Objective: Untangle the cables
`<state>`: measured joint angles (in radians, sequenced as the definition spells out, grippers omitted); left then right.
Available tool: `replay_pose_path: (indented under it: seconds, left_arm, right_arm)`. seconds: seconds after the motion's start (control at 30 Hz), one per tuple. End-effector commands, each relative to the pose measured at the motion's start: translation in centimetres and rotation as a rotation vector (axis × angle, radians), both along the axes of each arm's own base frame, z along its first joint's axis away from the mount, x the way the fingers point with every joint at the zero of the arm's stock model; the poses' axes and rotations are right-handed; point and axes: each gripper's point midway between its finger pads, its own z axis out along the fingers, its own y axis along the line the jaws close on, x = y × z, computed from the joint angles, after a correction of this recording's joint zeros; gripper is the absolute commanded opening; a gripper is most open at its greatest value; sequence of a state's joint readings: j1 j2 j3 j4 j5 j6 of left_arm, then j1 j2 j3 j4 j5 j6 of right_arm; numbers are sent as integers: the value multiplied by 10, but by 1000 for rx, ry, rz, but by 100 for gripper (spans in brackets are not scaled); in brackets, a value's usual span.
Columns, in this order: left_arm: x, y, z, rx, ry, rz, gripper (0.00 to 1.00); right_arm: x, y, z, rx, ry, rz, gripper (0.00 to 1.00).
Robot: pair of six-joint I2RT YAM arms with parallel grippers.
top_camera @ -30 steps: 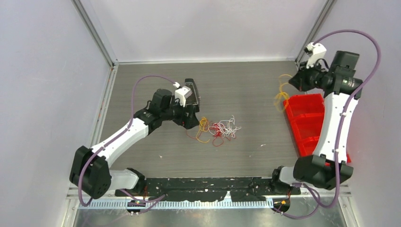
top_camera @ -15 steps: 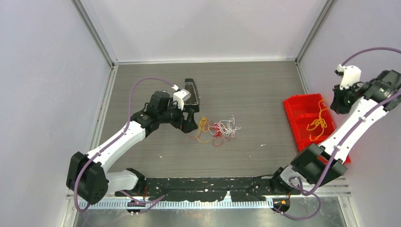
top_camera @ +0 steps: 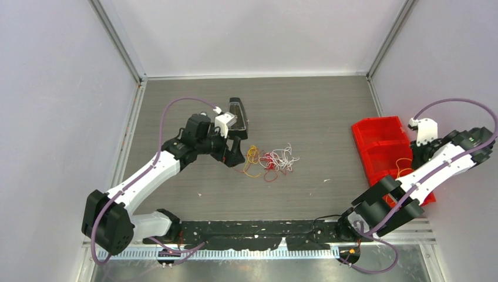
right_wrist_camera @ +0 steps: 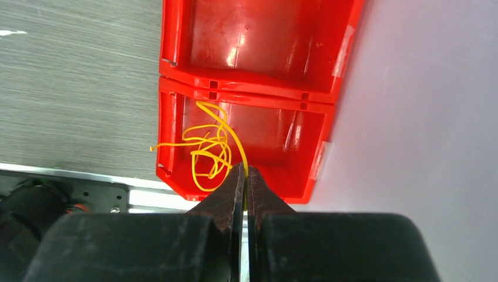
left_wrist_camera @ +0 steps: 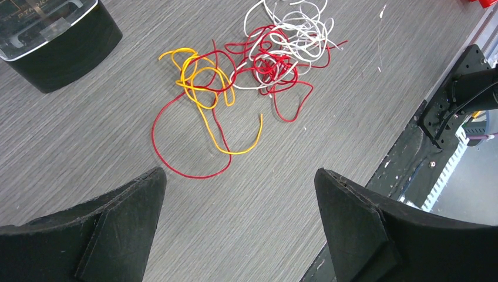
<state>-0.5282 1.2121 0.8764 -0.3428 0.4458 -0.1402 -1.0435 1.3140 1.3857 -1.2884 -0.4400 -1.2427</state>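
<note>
A tangle of cables (top_camera: 270, 160) lies mid-table: orange, red and white wires knotted together, also in the left wrist view (left_wrist_camera: 258, 70). My left gripper (top_camera: 236, 154) is open and empty, hovering just left of the tangle (left_wrist_camera: 241, 194). My right gripper (right_wrist_camera: 245, 171) is shut on a yellow cable (right_wrist_camera: 211, 150), which hangs into the near compartment of the red bin (right_wrist_camera: 305, 153). In the top view the right gripper (top_camera: 418, 158) sits over the bin (top_camera: 367, 132) and the yellow cable (top_camera: 403, 169) shows inside it.
A black box with a clear lid (top_camera: 236, 114) stands behind the left gripper, also in the left wrist view (left_wrist_camera: 56, 35). The red bin's far compartment (right_wrist_camera: 258, 41) holds nothing. The right wall is close beside the bin. A black rail (top_camera: 252, 226) runs along the near edge.
My right arm swung from the far right corner toward the near side, carrying the yellow cable down into the bin's near compartment. The left arm barely moved.
</note>
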Motion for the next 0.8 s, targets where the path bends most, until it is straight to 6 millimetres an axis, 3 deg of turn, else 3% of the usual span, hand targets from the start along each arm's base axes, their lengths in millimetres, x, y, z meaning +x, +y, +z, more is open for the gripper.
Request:
replay_pose_path:
  seconds: [0.0, 0.23, 0.53, 0.67, 0.7, 0.77]
  left_arm:
    - [1, -3, 16, -21, -53, -23, 100]
    - [1, -3, 14, -19, -50, -26, 100]
    - [1, -4, 14, -22, -49, -27, 100]
    - [2, -3, 14, -21, -53, -23, 99]
    - [2, -3, 13, -17, -52, -20, 100]
    - [3, -2, 12, -13, -44, -12, 99]
  right_arm:
    - [4, -18, -2, -178, -46, 64, 6]
    - [-17, -26, -46, -236, 86, 99, 6]
    - [-38, -32, -78, -260, 226, 134, 22]
    - [-40, -30, -67, -243, 233, 130, 40]
    - [-37, -25, -63, -214, 212, 127, 53]
    - [-32, -11, -34, -146, 175, 127, 69]
